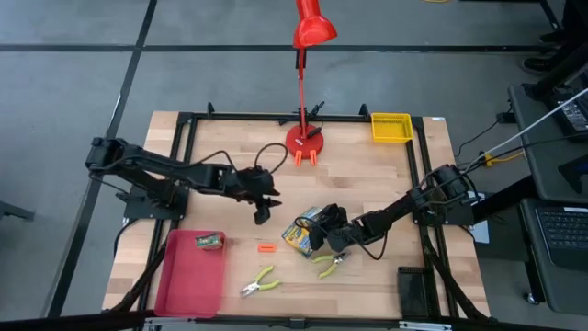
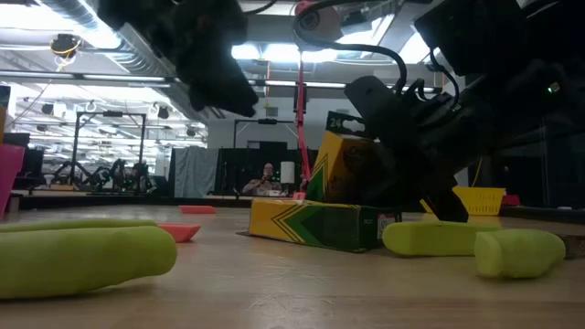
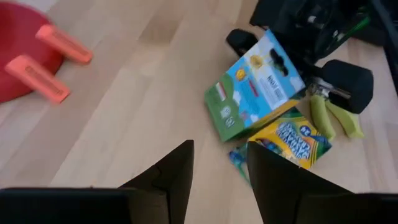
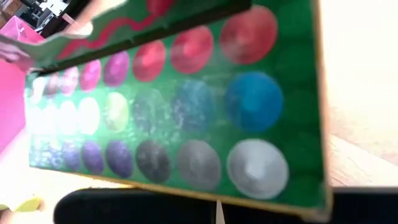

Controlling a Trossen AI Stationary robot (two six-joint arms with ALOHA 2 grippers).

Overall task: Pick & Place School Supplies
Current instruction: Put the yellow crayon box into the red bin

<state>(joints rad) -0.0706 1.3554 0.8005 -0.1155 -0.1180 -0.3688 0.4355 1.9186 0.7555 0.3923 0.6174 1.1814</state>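
From above, the left gripper (image 1: 264,210) hangs over the middle of the wooden surface (image 1: 367,175), jaws parted and holding nothing. The right gripper (image 1: 323,230) sits low at the two crayon boxes (image 1: 301,230), which lie together right of centre. One yellow-green-handled tool (image 1: 260,283) lies near the front edge, another (image 1: 327,264) just beside the right gripper, and a small orange piece (image 1: 266,247) between the boxes and the red tray (image 1: 188,276). A small green item (image 1: 210,241) rests on that tray.

At table height, one crayon box (image 2: 315,222) lies flat while a second (image 2: 343,169) stands tilted behind it, against the dark right arm.

The left wrist camera shows parted fingers (image 3: 171,177) above the surface, a tilted box (image 3: 255,87) overlapping a flat one (image 3: 289,140).

The right wrist camera is filled by a box face printed with coloured dots (image 4: 186,106); the right jaws are clenched, and whether they pinch the box cannot be told.
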